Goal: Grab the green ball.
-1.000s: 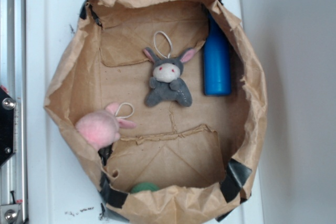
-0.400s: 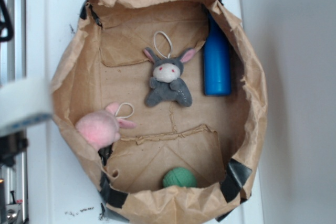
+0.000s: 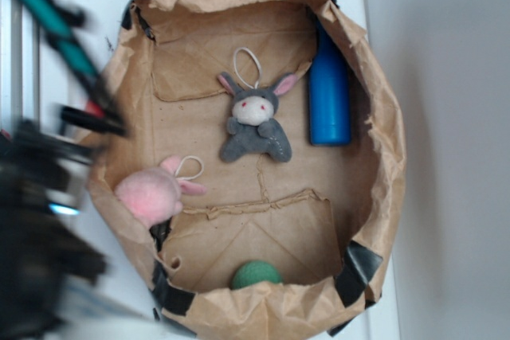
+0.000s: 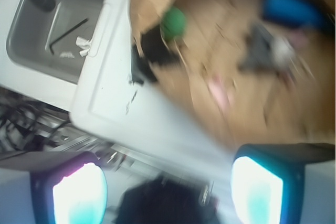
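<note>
The green ball (image 3: 256, 274) lies inside the brown paper bag (image 3: 382, 141), against its near wall, partly hidden by the rim. In the wrist view the green ball (image 4: 173, 22) shows far off at the top, blurred. My gripper (image 4: 168, 192) is open, its two lit fingertips wide apart with nothing between them, over the white surface outside the bag. In the exterior view my arm (image 3: 40, 236) is a dark blur at the left edge, well away from the ball.
Also in the bag are a pink plush (image 3: 151, 193) at the left wall, a grey bunny plush (image 3: 255, 121) in the middle and a blue cylinder (image 3: 329, 93) on the right. The bag rests on a white tray (image 3: 72, 21). A grey bin (image 4: 47, 30) sits beside it.
The arm has swung into view at the left, blurred by motion. The green ball rolled right from under the rim, then slightly back left.
</note>
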`<state>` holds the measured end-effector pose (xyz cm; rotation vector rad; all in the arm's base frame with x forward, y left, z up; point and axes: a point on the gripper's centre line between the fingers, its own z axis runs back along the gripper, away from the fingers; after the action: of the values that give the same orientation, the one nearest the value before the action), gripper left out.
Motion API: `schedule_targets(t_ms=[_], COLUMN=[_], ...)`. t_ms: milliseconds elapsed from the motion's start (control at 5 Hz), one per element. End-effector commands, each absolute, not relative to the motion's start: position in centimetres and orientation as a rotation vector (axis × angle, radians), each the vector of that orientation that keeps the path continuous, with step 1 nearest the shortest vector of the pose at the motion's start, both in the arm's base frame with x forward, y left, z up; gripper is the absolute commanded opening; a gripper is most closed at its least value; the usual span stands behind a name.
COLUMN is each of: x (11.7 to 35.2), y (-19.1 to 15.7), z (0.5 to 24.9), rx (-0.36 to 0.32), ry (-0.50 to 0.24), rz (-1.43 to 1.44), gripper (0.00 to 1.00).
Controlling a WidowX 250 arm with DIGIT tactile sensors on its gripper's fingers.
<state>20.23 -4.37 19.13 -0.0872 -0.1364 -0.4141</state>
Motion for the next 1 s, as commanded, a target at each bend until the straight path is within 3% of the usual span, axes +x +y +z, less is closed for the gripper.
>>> schedule_targets(t_ms=[0, 400, 600, 800], x=[25.5, 25.5, 26.1, 29.8], y=[-3.1, -3.1, -0.7, 1.7], z=[19.3, 19.3, 17.5, 13.8], rx=[-0.037, -0.037, -0.071, -0.007], ry=[-0.183, -0.183, -0.171, -0.158], rz=[-0.431, -0.431, -0.411, -0.297], gripper=[1.00, 1.00, 1.00, 1.00])
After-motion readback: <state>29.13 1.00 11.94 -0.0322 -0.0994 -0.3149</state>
